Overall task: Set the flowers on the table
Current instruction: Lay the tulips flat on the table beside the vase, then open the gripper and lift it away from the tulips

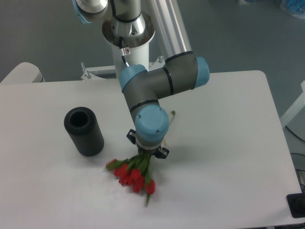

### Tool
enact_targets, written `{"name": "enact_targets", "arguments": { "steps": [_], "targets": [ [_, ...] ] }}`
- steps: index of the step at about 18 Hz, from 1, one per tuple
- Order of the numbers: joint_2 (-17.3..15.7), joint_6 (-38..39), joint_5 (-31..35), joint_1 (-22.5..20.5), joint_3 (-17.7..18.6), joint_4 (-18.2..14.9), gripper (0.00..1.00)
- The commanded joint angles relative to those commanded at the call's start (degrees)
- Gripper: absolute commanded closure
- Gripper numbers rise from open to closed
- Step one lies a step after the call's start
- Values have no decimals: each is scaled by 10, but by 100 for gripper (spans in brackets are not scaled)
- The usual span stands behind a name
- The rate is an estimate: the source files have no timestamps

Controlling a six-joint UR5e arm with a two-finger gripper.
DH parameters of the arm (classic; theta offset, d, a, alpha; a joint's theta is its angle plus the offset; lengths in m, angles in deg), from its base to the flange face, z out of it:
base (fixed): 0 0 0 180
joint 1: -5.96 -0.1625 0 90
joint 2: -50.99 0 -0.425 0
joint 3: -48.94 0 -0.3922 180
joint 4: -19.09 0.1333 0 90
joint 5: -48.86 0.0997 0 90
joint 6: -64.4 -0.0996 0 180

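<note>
White table (pixel 228 143) bears flowers (pixel 132 174) mid-surface, well off every edge.

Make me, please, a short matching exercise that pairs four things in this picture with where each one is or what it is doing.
Things:
1. flowers
2. cylinder
3. gripper
4. table

Descriptions:
A. black, standing upright at the left
B. white surface under everything else
C. red buds fanned out below the arm's wrist
D. around the green stems, its fingers visible below the wrist

Pairs: 1-C, 2-A, 3-D, 4-B
</note>
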Motion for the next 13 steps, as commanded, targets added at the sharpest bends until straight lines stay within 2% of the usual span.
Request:
{"name": "enact_targets", "arguments": {
  "steps": [8,13],
  "targets": [
    [2,-25,1,-16,-29,1,0],
    [6,-171,4,-62,-64,0,0]
  ]
}}
